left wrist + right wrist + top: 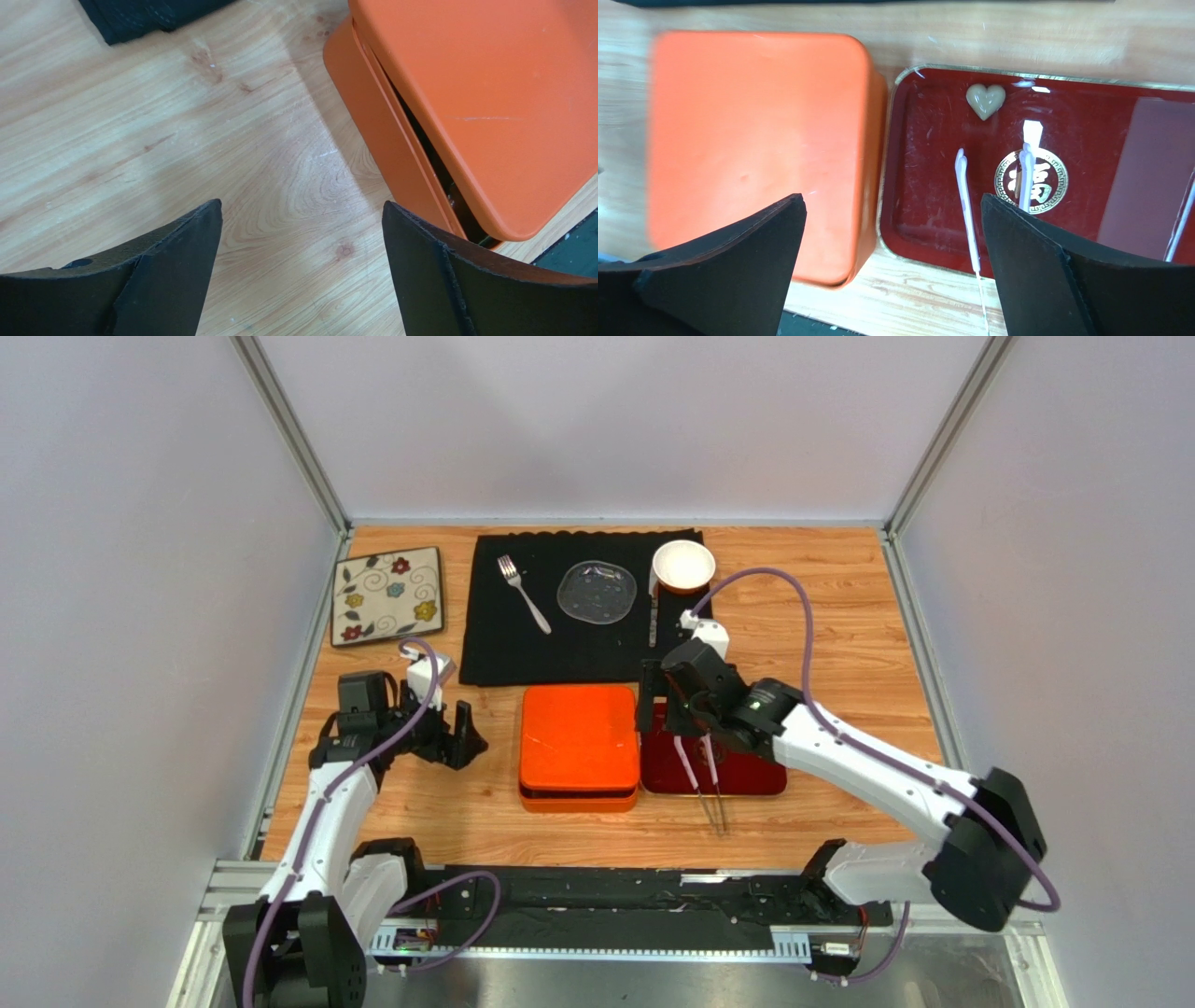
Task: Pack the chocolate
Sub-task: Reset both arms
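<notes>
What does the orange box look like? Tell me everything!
The orange box is squarish with rounded corners, smooth and plastic-looking. Its lid is on, though a dark gap shows between it and the base. It lies flat on the table, in front of the black mat, with the red tray close on its right. Nothing grips it.

The left arm was folded up at the left side, its left gripper [452, 737] pointing right, jaws spread wide and empty. The right arm was extended leftward to centre, the right gripper [671, 703] angled down, jaws wide apart, holding nothing.
</notes>
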Controlling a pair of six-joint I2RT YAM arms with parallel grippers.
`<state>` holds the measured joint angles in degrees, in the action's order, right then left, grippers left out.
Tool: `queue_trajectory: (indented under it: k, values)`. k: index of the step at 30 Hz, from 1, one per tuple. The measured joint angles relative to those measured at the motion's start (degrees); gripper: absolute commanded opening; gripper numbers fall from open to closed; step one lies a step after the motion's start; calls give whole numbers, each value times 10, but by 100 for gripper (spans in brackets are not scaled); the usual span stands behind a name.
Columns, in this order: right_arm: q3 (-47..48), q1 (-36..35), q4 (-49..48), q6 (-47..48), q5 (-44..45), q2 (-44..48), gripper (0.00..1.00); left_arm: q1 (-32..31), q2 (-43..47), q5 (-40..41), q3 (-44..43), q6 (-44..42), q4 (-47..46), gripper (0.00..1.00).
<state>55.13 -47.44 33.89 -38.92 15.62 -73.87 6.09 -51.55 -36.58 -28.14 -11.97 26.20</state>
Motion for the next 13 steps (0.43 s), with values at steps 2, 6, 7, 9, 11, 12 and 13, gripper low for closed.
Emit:
queue_trajectory:
  k: [2, 6, 7, 9, 11, 12, 13]
  values:
    - [0, -1, 8, 6, 2, 40, 100, 0, 13, 7, -10, 3, 8, 95]
    - [3, -6, 24, 17, -2, 97, 100, 0, 37, 11, -26, 6, 22, 95]
    - [3, -7, 27, 20, -4, 108, 100, 0, 39, 11, -28, 6, 24, 95]
    - [3, -8, 32, 26, -8, 127, 99, 0, 43, 11, -34, 7, 32, 95]
    - [3, -9, 36, 33, -9, 147, 99, 0, 46, 11, -37, 8, 39, 96]
    - [3, -11, 36, 36, -9, 157, 99, 0, 46, 10, -39, 8, 44, 96]
    - [3, -11, 36, 38, -9, 165, 99, 0, 47, 10, -40, 8, 47, 96]
